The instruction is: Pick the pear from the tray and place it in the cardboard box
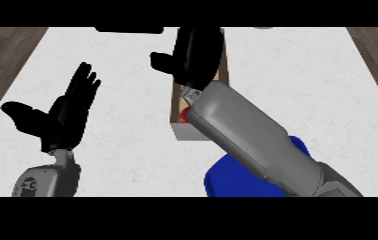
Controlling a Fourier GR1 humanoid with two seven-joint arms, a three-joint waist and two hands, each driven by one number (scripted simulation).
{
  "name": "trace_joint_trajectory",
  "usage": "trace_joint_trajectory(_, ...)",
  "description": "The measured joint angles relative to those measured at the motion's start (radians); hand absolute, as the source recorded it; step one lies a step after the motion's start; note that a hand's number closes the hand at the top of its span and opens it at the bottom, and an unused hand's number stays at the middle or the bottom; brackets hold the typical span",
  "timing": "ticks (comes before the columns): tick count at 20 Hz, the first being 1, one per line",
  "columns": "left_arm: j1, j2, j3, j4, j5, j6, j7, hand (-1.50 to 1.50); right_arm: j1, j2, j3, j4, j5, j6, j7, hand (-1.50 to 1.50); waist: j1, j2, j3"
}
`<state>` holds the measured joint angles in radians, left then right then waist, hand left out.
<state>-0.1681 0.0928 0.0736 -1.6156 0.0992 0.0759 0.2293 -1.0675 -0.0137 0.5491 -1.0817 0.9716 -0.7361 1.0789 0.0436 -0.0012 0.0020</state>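
Note:
The cardboard box (pixel 178 130) is long and narrow and lies in the middle of the white counter, running away from me. My right hand (pixel 195 54) hovers over its far half, fingers straight and thumb spread to the left, holding nothing. My right hand and forearm cover most of the box. Inside the near end, a small red rounded thing (pixel 184 115) peeks out beside the forearm; it may be the pear, mostly hidden. The blue tray (pixel 221 180) sits at the lower right, partly under my forearm. My left hand (pixel 65 111) rests open at the left, fingers up.
A dark flat object (pixel 130 29) lies at the counter's far edge, left of the box. Wooden floor shows past the counter's left edge (pixel 16 49) and right edge (pixel 365 39).

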Motion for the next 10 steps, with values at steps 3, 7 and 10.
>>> trace_joint_trajectory(3,0.017,0.002,0.004,-0.005,-0.001,-0.001,-0.010,0.00,0.073,0.002,-0.009,-0.057,0.020,-0.112,-0.010,-1.50,-0.010,-0.003,-0.001)
trace_joint_trajectory(7,0.029,-0.003,0.003,-0.001,-0.010,0.007,-0.021,0.00,0.171,0.005,0.001,-0.108,0.073,-0.229,-0.008,-1.50,-0.022,-0.004,-0.001)
trace_joint_trajectory(10,0.036,0.001,0.014,-0.008,-0.004,0.010,-0.017,0.00,0.256,0.006,0.020,-0.172,0.140,-0.279,0.003,-1.50,-0.034,-0.008,-0.002)
